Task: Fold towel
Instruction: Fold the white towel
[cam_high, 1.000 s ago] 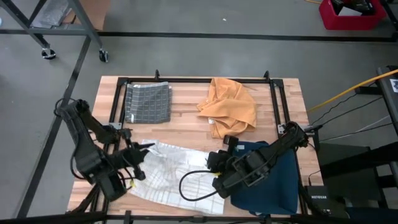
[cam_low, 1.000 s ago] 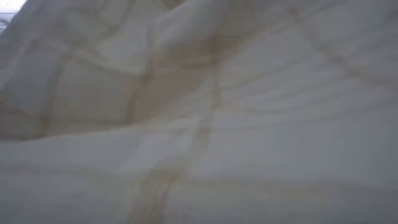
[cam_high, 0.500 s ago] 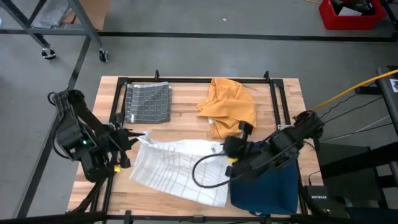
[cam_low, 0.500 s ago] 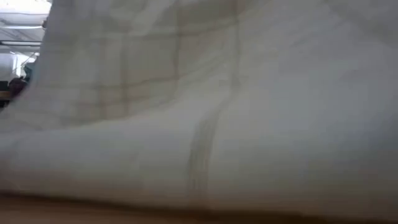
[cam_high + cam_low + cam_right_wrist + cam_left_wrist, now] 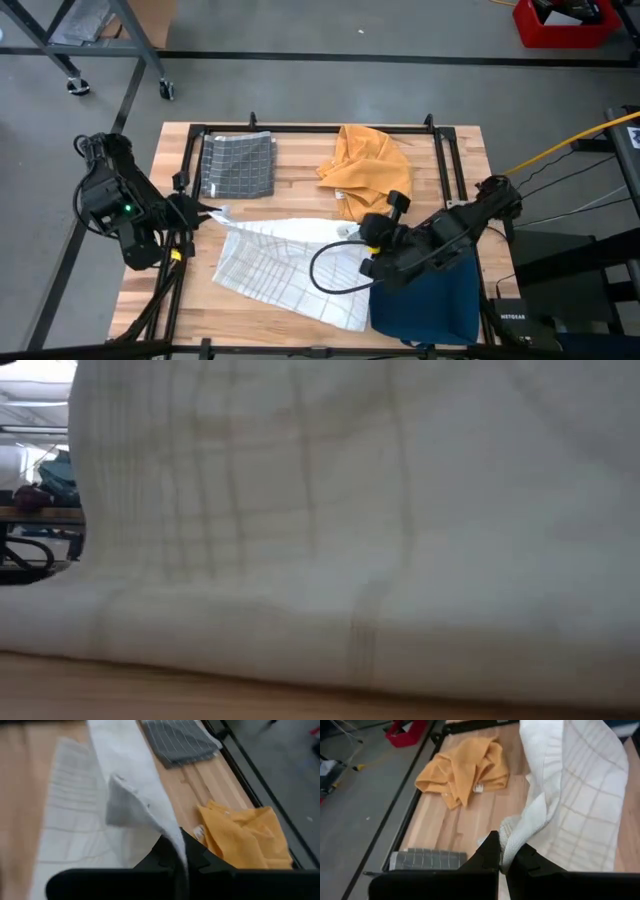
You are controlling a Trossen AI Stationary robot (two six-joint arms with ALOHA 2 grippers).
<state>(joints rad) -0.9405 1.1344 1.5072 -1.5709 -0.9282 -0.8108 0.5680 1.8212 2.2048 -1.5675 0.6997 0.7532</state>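
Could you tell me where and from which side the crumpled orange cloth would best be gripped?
Probably the orange cloth is best pinched from above, on the raised fold along its far edge: it lies bunched in a heap, and that ridge stands clear of the table.

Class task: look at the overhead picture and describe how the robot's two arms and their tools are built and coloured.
Both arms are dark, jointed and boxy. The left arm carries a small green light and a yellow spot near its tool. The right arm has a black cable looping beside its tool. Each tool ends in two black fingers.

left gripper (image 5: 506,859) jaws pinching white towel (image 5: 580,795) | orange cloth (image 5: 465,767) beyond
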